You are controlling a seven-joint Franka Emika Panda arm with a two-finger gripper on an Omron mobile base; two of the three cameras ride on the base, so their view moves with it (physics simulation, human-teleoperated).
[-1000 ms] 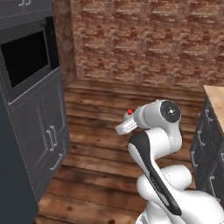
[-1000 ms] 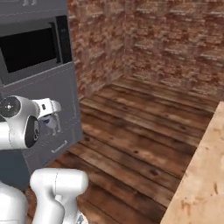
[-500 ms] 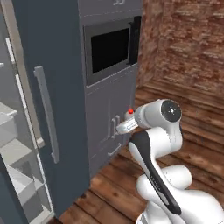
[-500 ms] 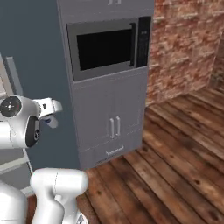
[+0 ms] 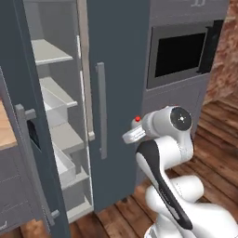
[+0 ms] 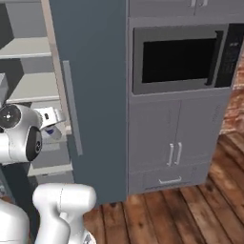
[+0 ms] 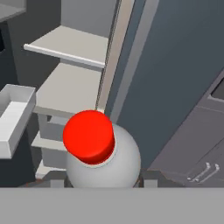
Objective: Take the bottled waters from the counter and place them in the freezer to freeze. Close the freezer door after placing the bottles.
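While the arm is raised in front of the freezer, a bottled water with a red cap is held in the claw, the clear-grey body filling the space between the fingers in the hand view. In the left base view the red cap is seen just above the claw, beside the closed plain door and its bar handle. The freezer door is swung open at the left, and pale shelves and bins are exposed inside. A wall-oven cabinet with a black microwave is seen right of the freezer, over wood flooring. A strip of worktop is visible behind the open door.
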